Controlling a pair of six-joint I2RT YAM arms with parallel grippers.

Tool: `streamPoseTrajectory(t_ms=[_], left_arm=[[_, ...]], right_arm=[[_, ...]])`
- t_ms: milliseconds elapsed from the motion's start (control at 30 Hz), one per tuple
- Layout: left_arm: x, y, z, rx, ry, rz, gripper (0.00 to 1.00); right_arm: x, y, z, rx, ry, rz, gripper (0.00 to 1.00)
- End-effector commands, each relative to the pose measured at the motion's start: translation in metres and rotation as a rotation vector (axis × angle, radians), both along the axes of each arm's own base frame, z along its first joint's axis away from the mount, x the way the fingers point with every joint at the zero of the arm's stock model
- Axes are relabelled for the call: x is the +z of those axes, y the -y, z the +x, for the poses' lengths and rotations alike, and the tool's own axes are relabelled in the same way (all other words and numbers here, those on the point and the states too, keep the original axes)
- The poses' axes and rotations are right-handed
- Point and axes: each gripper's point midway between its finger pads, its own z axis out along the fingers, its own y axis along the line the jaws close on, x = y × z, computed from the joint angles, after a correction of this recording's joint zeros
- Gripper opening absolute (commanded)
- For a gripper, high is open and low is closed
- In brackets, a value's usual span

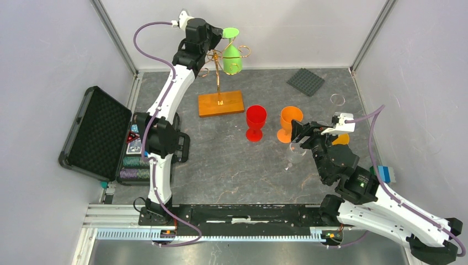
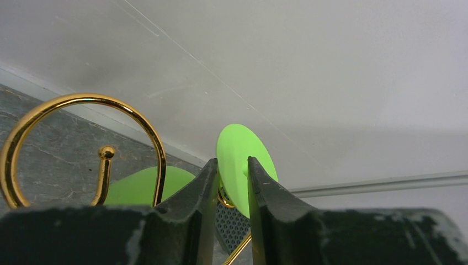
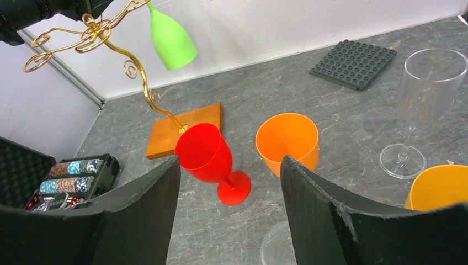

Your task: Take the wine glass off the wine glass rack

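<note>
Grey stone-patterned table [image 1: 237, 171], white walls around. We find the wine glass rack [image 1: 232, 105] standing upright at the back, left of centre. The green wine glass [image 1: 232, 58] hangs upside down from its top arms. The left gripper [image 2: 230, 171] straddles the glass's foot, jaws narrowly apart; we cannot tell whether it grips. The right gripper [image 3: 230, 160] hovers spread wide and empty, near the red glass [image 1: 255, 122] and orange glass [image 1: 290, 122].
</note>
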Motion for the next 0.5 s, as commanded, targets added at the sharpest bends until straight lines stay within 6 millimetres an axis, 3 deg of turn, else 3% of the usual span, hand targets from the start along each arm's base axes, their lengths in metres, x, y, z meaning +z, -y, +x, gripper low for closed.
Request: streamPoseTrajectory(t_ms=[0, 133, 333, 467], left_arm=[[0.0296, 0.0022, -0.0042, -0.014, 0.06, -0.022, 0.26], [0.0308, 0.0038, -0.004, -0.021, 0.064, -0.031, 0.22], [0.0276, 0.0008, -0.0042, -0.008, 0.053, -0.013, 0.34], [0.0255, 0.002, -0.0036, -0.015, 0.051, -0.007, 0.32]], right_arm=[[0.0054, 0.0026, -0.0003, -0.011, 0.02, 0.02, 0.71], [0.0047, 0.0037, -0.0004, -0.014, 0.02, 0.017, 0.71], [0.0039, 0.0039, -0.0003, -0.017, 0.019, 0.017, 0.71], [0.0037, 0.0044, -0.0003, -0.02, 0.019, 0.02, 0.71]])
